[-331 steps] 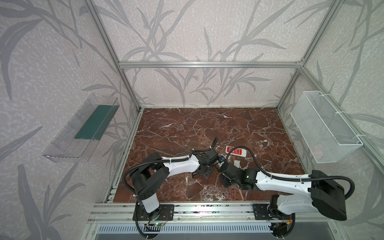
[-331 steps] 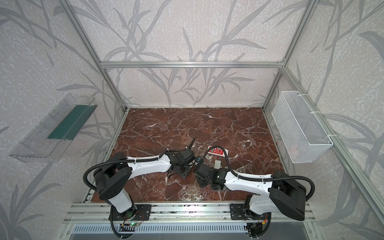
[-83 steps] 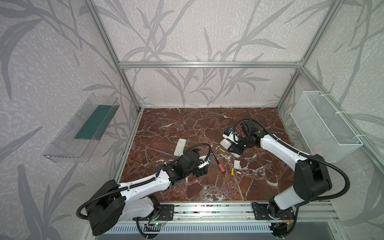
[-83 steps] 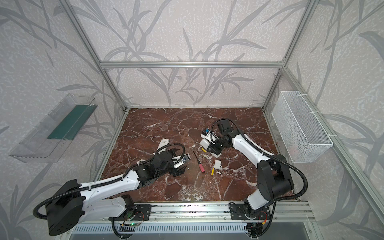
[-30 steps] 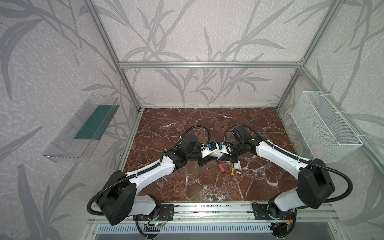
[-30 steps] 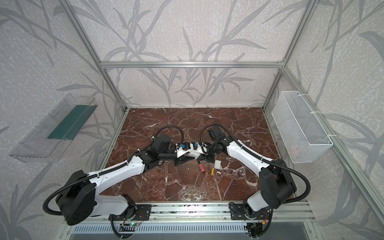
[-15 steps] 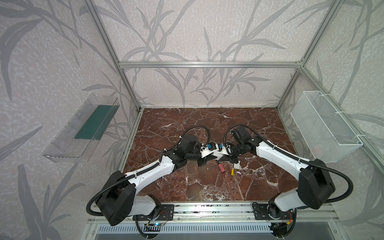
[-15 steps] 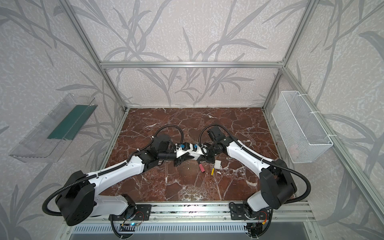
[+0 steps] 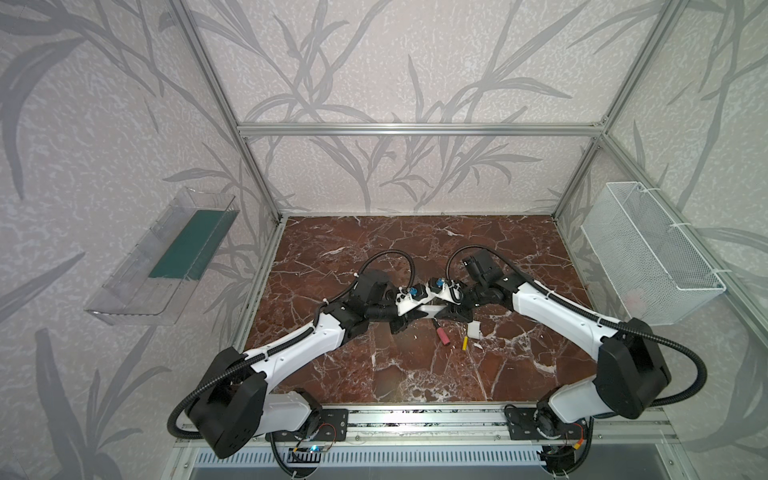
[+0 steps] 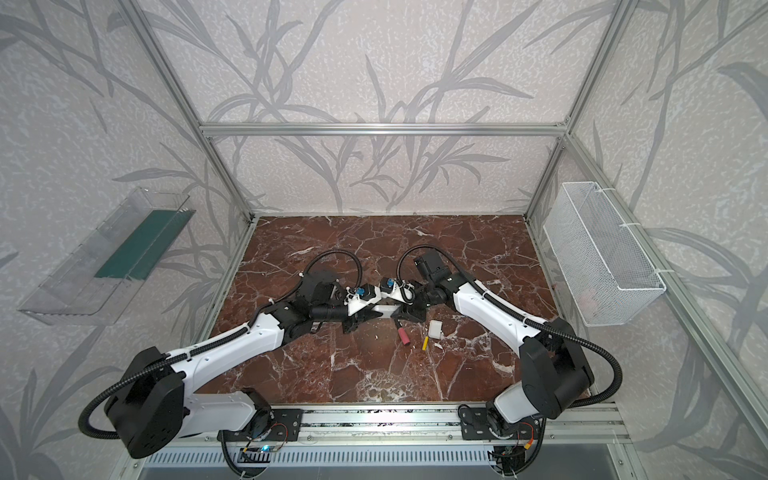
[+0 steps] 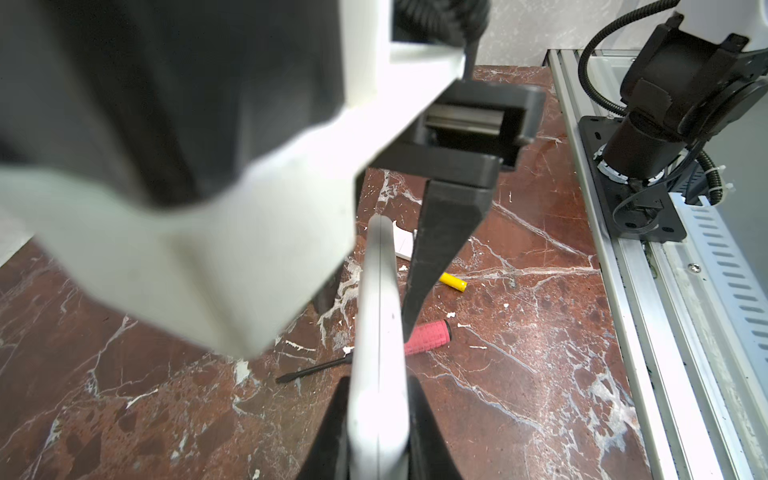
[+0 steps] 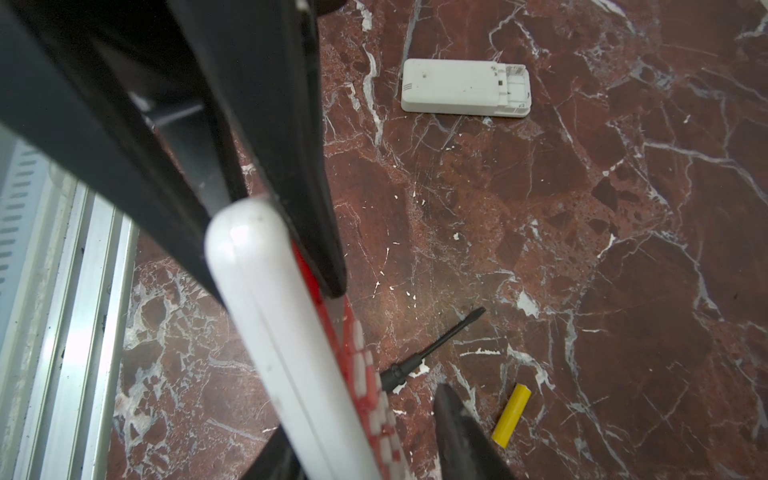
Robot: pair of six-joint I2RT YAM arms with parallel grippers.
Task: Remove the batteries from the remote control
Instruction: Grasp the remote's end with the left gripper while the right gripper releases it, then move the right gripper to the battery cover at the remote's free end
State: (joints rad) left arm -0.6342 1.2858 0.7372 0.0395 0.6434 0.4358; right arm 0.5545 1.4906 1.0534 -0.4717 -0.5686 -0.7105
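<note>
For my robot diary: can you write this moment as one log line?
left gripper: shut on remote | right gripper: open around its other end | yellow battery: lying on table | screwdriver: near it

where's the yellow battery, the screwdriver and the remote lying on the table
yellow battery (image 12: 512, 415): right wrist view, middle of its body
screwdriver (image 11: 428, 336): left wrist view, pink handle
remote lying on the table (image 12: 461, 87): right wrist view, middle of its back

Leaf-patterned walls (image 9: 374, 62), red-brown marble floor (image 9: 415, 374).
Aluminium frame (image 9: 415, 129); clear plastic shelf (image 9: 124, 307) on left wall, white wire basket (image 9: 615, 249) on right.
</note>
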